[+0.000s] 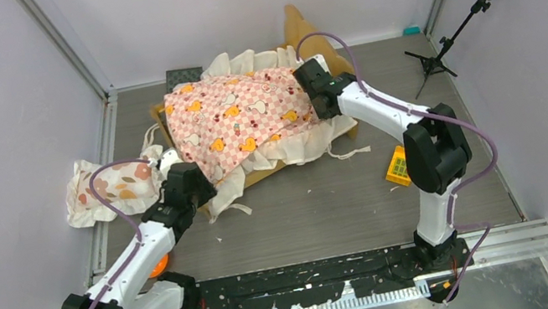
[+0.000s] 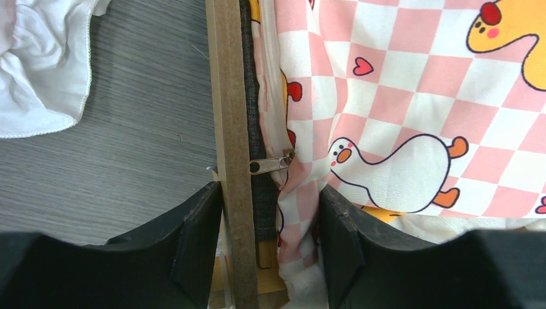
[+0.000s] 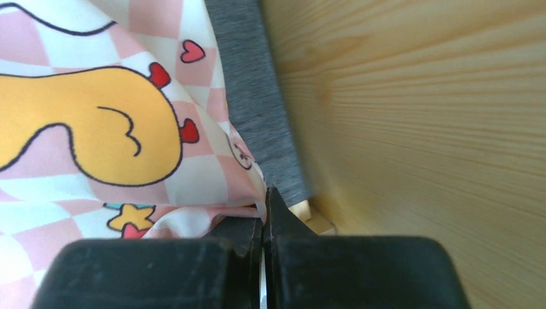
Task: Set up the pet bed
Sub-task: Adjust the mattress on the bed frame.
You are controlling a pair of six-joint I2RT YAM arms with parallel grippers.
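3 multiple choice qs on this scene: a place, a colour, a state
1. Where is the floral pillow? A in a gripper B on the table, left of the pet bed C on the pet bed
2. The sheet has checks of: A pink and white B blue and white C green and black
3. The right gripper is: A wide open B shut C out of view
Answers: 1 B, it lies off the bed; 2 A, pink squares in every view; 3 B, its jaws meet.

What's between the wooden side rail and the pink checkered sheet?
The dark grey mattress edge, with a metal zipper pull across it, seen in the left wrist view.
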